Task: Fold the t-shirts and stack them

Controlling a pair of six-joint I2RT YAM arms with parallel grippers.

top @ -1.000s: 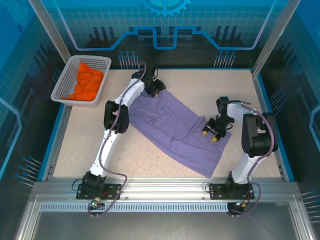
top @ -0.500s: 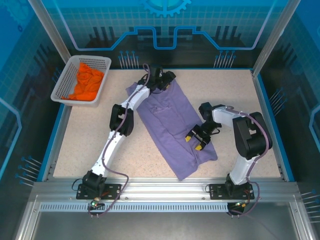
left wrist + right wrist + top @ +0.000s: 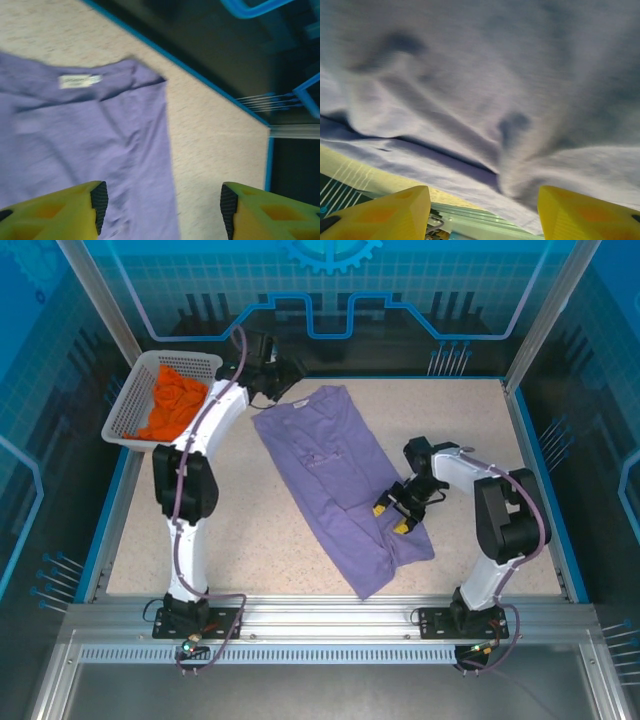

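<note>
Both empty, jaws apart: left gripper (image 3: 162, 200) near basket (image 3: 124, 421), right gripper (image 3: 392, 518) over purple shirt (image 3: 330, 470).

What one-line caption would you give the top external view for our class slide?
Lavender t-shirt spread on the table, right arm's fingers open over it; orange t-shirt in the basket.

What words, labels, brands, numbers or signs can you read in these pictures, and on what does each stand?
White rectangular cloth tag at the collar of the lavender-purple cloth t-shirt: print too blurred to read.
Small white chest marking on the same shirt: too small to read.
No text can be quoted.
</note>
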